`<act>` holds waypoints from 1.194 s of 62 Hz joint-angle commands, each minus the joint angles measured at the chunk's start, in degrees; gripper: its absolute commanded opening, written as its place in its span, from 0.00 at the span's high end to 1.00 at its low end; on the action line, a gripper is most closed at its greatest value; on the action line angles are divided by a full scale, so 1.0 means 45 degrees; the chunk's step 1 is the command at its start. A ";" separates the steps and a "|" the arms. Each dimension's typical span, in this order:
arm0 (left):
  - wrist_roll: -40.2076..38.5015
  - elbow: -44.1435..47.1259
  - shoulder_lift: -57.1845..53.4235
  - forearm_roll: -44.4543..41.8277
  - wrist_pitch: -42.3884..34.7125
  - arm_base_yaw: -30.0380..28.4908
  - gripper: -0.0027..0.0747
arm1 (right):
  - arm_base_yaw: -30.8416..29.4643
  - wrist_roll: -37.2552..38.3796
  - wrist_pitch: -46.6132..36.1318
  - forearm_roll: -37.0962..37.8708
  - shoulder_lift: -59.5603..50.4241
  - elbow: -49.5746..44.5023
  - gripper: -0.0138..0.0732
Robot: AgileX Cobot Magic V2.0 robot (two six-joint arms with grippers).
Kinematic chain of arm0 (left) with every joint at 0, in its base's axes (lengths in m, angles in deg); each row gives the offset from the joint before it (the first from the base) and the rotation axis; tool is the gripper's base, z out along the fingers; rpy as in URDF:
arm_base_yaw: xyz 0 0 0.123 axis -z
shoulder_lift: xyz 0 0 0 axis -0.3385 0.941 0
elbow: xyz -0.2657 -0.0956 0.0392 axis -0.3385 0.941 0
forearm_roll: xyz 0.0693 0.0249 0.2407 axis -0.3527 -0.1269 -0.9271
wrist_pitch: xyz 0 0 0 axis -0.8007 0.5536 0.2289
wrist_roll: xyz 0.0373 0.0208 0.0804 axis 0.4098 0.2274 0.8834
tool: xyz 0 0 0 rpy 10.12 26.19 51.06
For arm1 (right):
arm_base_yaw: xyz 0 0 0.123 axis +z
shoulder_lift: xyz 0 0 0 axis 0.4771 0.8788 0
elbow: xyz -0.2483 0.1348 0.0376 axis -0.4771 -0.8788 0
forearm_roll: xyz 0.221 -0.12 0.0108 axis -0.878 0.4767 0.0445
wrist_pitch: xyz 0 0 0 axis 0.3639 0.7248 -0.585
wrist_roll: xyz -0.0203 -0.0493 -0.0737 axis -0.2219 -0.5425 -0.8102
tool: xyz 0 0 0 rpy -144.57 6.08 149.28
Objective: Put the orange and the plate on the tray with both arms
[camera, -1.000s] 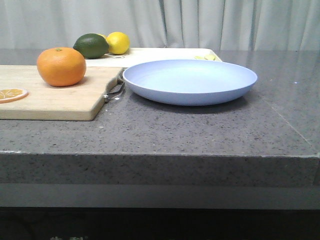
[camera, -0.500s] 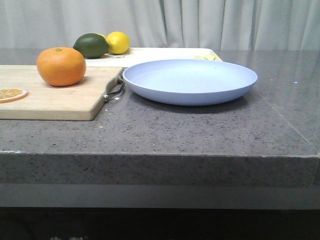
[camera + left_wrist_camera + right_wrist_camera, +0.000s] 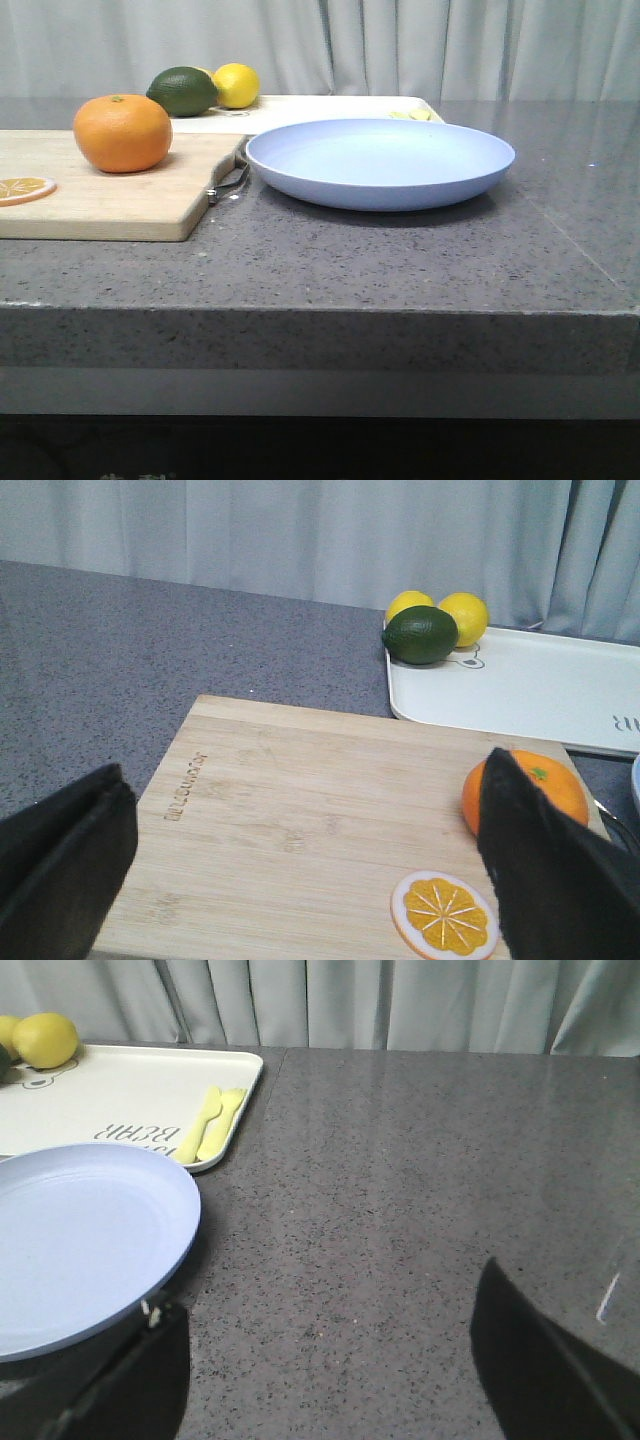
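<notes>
Front view shows the orange (image 3: 122,133) on the wooden board (image 3: 110,200), beside the plate (image 3: 380,162); both hands are wide open, and the round orange looks smooth, so grab its sides.

A wooden cutting board (image 3: 100,190) carries an orange slice (image 3: 22,187) — behind, a lime (image 3: 183,91) touches two lemons (image 3: 440,612).

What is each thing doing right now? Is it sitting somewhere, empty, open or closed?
Whole round orange: sitting on the light wooden cutting board, not held.
Thin orange slice: lying flat on the board.
Pale blue round plate: empty, on the grey counter.
White rectangular tray: holds a dark green lime and two yellow lemons.
Left gripper: open, empty.
Right gripper: open, empty.
</notes>
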 commanded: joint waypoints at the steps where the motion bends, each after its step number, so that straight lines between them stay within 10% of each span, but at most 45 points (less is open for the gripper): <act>1: -0.0013 -0.0431 0.0097 0.0054 -0.1045 -0.0016 0.12 | 0.0009 -0.0105 -0.1095 -0.0022 0.0099 0.0443 0.15; 25: 0.0011 -0.3848 0.3189 0.0639 0.2212 0.0078 0.15 | 0.0009 -0.0105 -0.1095 -0.0022 0.0099 0.0443 0.15; 56: 0.0034 -1.0569 1.0334 0.0535 0.6256 0.4221 0.15 | 0.0009 -0.0105 -0.1095 -0.0022 0.0099 0.0443 0.15; 74: -0.0040 -1.3379 1.2854 0.0005 0.8658 0.4434 0.15 | 0.0009 -0.0105 -0.1095 -0.0022 0.0099 0.0443 0.15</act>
